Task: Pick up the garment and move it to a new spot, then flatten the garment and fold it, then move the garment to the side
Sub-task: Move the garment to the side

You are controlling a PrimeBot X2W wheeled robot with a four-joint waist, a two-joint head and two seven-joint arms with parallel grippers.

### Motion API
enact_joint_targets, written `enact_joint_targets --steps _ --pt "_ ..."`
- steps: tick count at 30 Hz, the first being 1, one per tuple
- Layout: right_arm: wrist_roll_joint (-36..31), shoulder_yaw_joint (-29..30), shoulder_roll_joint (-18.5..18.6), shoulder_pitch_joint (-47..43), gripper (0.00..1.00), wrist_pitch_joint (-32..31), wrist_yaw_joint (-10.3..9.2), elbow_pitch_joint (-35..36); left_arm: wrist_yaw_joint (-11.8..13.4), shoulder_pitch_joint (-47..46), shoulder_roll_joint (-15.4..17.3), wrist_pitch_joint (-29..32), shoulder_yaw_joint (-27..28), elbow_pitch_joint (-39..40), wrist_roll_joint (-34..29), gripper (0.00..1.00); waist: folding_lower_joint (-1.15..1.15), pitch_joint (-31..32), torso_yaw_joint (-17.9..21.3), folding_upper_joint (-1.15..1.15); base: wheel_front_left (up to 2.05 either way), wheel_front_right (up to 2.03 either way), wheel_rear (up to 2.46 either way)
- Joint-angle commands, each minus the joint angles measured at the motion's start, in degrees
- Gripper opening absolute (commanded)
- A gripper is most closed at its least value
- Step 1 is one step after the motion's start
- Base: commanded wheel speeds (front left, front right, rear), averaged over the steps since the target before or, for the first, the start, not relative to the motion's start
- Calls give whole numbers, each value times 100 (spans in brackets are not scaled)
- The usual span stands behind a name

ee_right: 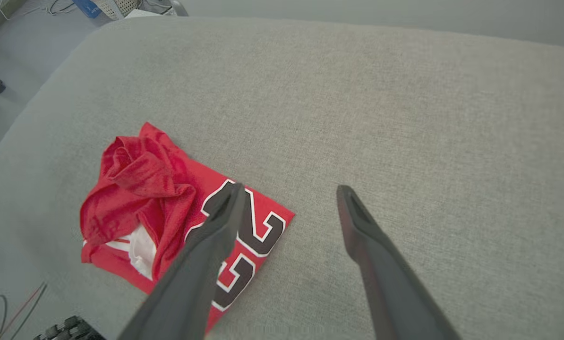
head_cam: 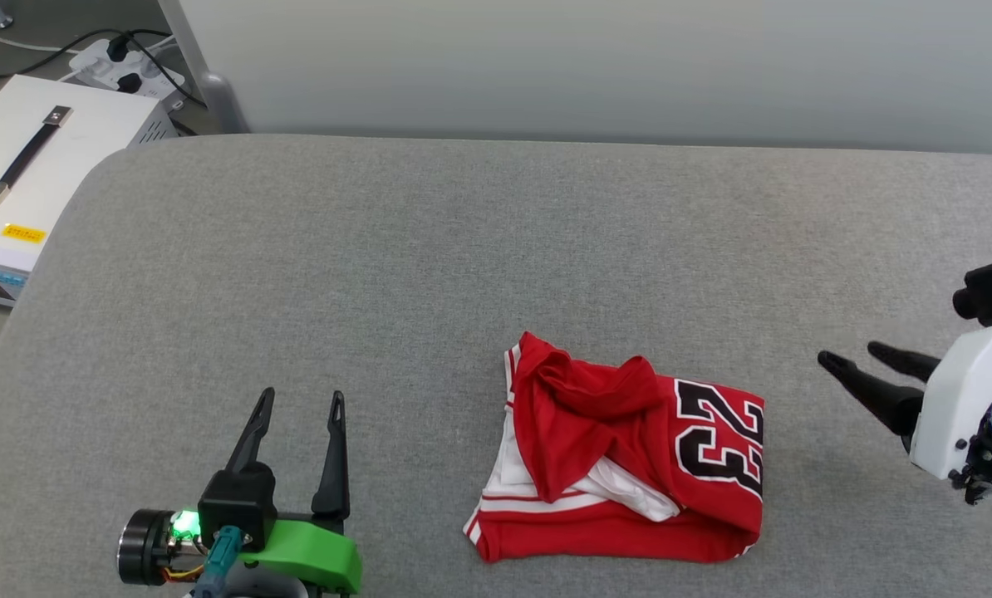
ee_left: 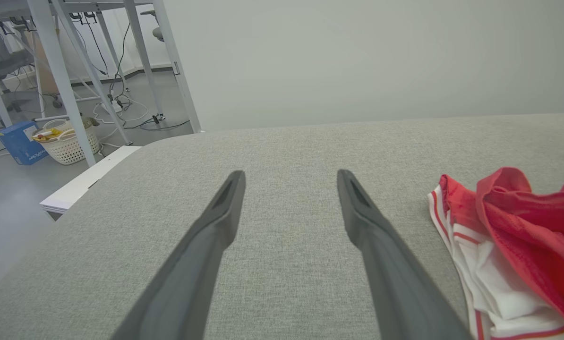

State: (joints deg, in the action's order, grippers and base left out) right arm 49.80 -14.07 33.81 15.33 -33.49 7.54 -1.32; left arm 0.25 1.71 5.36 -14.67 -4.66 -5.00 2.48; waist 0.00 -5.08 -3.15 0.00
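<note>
While the left end effector and right end effector flank it, likely keeping both sides free to grasp, the garment lies as a rumpled half-folded bundle near the front edge of the worktop | left: released, empty, well apart | right: released, empty, nearer | writing: black "23" | fits dropped heap or rough finished fold
</note>
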Motion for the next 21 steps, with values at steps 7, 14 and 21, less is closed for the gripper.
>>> enact_joint_targets --steps 7,14,21 --pt "621 -222 -211 37 100 -845 -5 -536 -19 -268 -72 -33 -46 -7 -49 100 0 -282 -148 0 0 0 0" --pt "798 -536 -652 183 100 -892 -5 -1001 -24 -451 -106 -33 -100 -24 -66 100 0 -536 -270 0 0 0 0" --pt "736 -1135 -890 178 100 -599 -5 -1473 -28 -554 -121 -33 -126 -47 -90 100 0 -672 -345 0 0 0 0"
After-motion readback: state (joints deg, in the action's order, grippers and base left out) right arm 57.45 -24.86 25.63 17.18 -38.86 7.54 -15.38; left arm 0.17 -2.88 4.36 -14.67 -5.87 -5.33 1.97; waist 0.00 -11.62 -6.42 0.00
